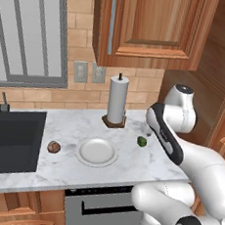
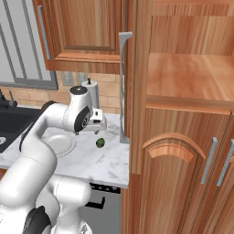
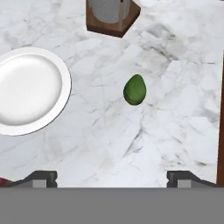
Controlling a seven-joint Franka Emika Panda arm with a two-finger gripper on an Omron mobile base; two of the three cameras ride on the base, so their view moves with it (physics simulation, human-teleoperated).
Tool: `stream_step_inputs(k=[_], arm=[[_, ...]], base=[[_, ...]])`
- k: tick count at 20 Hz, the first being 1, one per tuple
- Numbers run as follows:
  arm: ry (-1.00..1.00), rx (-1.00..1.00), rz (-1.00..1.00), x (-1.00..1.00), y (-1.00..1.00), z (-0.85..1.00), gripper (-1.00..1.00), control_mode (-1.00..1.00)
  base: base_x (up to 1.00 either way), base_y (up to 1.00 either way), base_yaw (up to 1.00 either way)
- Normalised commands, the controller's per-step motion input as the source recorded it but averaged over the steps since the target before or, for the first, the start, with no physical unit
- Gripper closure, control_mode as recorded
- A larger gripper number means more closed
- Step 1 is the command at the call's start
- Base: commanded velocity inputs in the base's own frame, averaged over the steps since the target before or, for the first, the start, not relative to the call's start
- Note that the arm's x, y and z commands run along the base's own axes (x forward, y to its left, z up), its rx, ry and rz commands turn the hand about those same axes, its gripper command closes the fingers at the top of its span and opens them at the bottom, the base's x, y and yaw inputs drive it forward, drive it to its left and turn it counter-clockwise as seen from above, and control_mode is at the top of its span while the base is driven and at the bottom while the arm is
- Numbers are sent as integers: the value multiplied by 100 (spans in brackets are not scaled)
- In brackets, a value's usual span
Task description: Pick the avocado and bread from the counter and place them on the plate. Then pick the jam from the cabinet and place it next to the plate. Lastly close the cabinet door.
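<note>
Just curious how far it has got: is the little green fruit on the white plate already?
No, the avocado lies on the bare counter, apart from the plate, which holds nothing.

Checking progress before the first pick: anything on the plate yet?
Nothing on the plate; its white face is bare in the hand view. The avocado lies apart on the counter beside it, the bread on its other side. The open gripper hovers above the avocado.

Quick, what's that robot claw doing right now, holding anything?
Gripper: open and empty, above the counter near the avocado.
</note>
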Motion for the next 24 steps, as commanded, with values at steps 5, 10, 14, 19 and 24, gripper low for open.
stream_step_inputs(k=[5, 10, 14, 19, 24], arm=[[-1, 0, 7, 8, -4, -24, -100, -100], [0, 0, 2, 15, 0, -21, -100, -100], [0, 0, 0, 19, -1, -19, -100, -100], [0, 0, 0, 20, -4, -20, -100, -100], [0, 0, 0, 25, -3, -19, -100, -100]], base=[[0, 0, 0], [0, 0, 0], [0, 0, 0], [0, 0, 0], [0, 0, 0]])
